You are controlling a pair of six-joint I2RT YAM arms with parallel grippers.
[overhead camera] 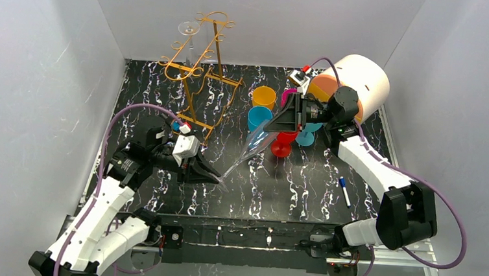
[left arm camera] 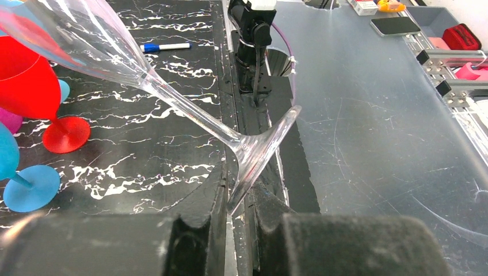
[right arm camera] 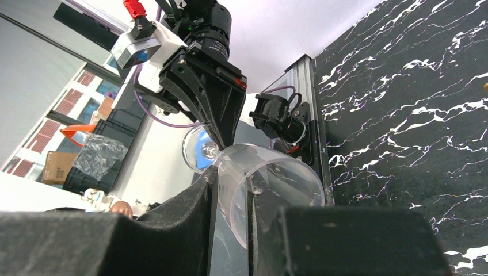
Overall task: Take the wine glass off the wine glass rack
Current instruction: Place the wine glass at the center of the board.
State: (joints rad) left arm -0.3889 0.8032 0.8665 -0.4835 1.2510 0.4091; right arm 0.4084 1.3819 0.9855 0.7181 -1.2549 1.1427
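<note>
White walls box in a black marbled counter (overhead camera: 290,187). Tallest on it, the wine glass rack (overhead camera: 198,70) stands at the back, a second glass (overhead camera: 189,27) hanging from its top. Well forward and right of the rack, the wine glass (overhead camera: 254,142) slants in the air between both arms: left jaws shut tight on the edge of its foot, right jaws nearly closed across the bowl's rim wall. Coloured goblets (overhead camera: 283,141) crowd right of the rack, beneath the bowl. With two rigid grips on one brittle glass, any mismatched pull would likely snap it, or the thin foot could slip free. No writing is legible
</note>
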